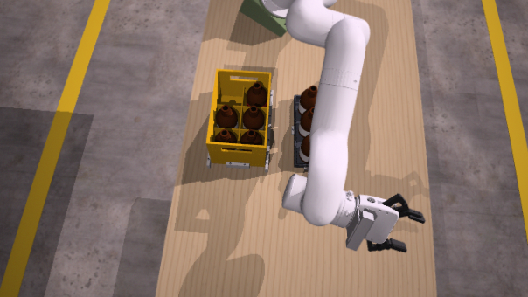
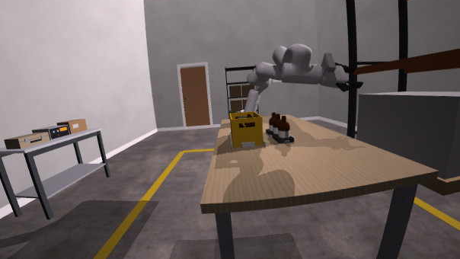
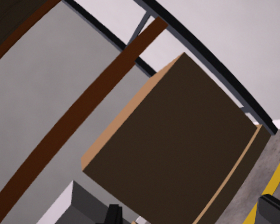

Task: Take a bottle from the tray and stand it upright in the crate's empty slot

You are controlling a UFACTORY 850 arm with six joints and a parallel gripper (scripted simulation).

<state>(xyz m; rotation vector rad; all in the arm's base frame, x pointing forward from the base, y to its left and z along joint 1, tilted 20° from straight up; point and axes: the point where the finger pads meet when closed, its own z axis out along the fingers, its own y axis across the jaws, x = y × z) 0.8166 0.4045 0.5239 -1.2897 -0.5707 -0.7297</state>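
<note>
Here, bottles on tray: three brown bottles (image 2: 282, 128) stand upright in a row on the dark tray (image 2: 291, 139), long axes vertical, necks up; from the top view the arm hides part of each.
Tray: lies on the tabletop (image 2: 324, 161) just beside the crate, on the side away from the left wall in the exterior view; apart from the crate, with a strip of wood between them.
Crate: yellow crate (image 1: 236, 154) sits on the tabletop, its long side parallel to the tray's row of bottles.
Crate contents: five brown bottles (image 1: 253, 117) stand upright in its slots, necks up.
Empty slot: the corner slot (image 1: 230, 91) at the end nearest the arm's base, on the side away from the tray, shows only yellow floor.
Arm base: green block (image 1: 255, 12) at the far end of the tabletop.
Arm pose: the white arm (image 1: 336, 111) reaches out from the base above the tray, its long link passing over the tray's bottles, then bends at the wrist; in the exterior view it is stretched nearly level, high above the tabletop.
Gripper: the gripper (image 1: 404, 230) hangs beyond the tray, well apart from bottles and crate, pointing away from the base toward the dark shelf rack (image 2: 350, 47).
Fingers: black fingers (image 1: 414, 216) spread fully wide, nothing between them.
Wrist view: shows a brown box (image 3: 177, 156) and rack beams, no bottle.
</note>
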